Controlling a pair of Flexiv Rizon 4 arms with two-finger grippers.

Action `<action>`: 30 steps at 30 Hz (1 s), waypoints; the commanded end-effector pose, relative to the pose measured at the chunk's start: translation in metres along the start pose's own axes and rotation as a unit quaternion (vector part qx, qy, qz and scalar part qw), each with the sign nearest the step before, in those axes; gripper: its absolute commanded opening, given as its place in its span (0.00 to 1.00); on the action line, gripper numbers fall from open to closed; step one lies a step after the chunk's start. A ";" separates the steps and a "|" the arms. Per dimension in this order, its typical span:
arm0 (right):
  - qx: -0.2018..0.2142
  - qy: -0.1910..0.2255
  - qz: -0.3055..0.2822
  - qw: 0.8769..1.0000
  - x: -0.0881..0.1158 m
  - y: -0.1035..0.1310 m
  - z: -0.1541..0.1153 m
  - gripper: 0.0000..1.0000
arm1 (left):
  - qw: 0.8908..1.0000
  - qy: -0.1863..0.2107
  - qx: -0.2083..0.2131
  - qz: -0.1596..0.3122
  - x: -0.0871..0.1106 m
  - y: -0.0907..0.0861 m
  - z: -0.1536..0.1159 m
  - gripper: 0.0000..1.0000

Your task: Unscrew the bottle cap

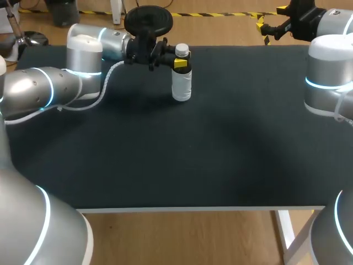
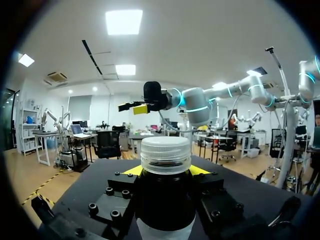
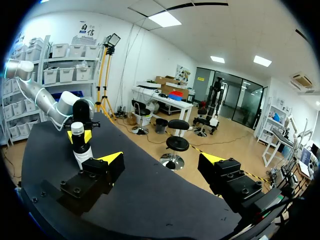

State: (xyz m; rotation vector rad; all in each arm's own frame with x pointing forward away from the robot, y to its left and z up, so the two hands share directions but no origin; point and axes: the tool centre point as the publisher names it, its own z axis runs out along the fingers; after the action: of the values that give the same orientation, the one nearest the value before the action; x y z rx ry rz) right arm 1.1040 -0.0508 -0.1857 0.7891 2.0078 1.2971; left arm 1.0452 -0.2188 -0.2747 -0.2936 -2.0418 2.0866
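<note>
- Gripping the bottle (image 1: 181,85), the left gripper (image 1: 177,62) has both yellow tips pressed on opposite sides of the neck, just below the cap (image 1: 182,51).
- The left arm (image 1: 49,83) comes in from the left along the far side of the table (image 1: 165,160), with its wrist level and the fingers pointing sideways at the bottle.
- The bottle is upright on the black tabletop, near the far edge and a bit left of centre. It has a pale lower body, a dark upper section and a white ribbed cap, and the cap is on.
- Left wrist view: the bottle (image 2: 165,200) fills the space between the finger blocks. The cap (image 2: 165,155) stands above them, and a yellow tip (image 2: 131,170) shows on each side behind the neck.
- The right gripper (image 1: 271,17) hangs in the air past the far right corner of the table, well apart from the bottle, holding nothing.
- Right wrist view: its claw is wide, with the fingertips (image 3: 112,159) far apart and only bare tabletop between them.
- Same view: the bottle (image 3: 81,150) is well ahead of the right fingers, off toward one finger's side, with the left gripper's yellow tips flanking its neck.
- The right arm (image 1: 325,72) stands at the table's right edge.
</note>
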 end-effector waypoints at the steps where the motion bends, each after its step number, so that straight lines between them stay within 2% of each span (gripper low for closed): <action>1: 0.001 0.000 0.000 1.000 0.000 0.000 0.000 1.00 | 1.000 0.003 0.009 0.001 -0.004 0.004 -0.005 0.00; 30: 0.001 0.000 0.000 1.000 0.000 0.000 0.000 1.00 | 1.000 -0.001 -0.001 -0.003 -0.002 0.005 -0.003 0.00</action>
State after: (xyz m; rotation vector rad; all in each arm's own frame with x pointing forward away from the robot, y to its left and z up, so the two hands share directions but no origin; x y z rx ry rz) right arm 1.1040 -0.0508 -0.1857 0.7891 2.0078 1.2971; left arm 1.0459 -0.2154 -0.2794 -0.2831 -2.0459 2.0844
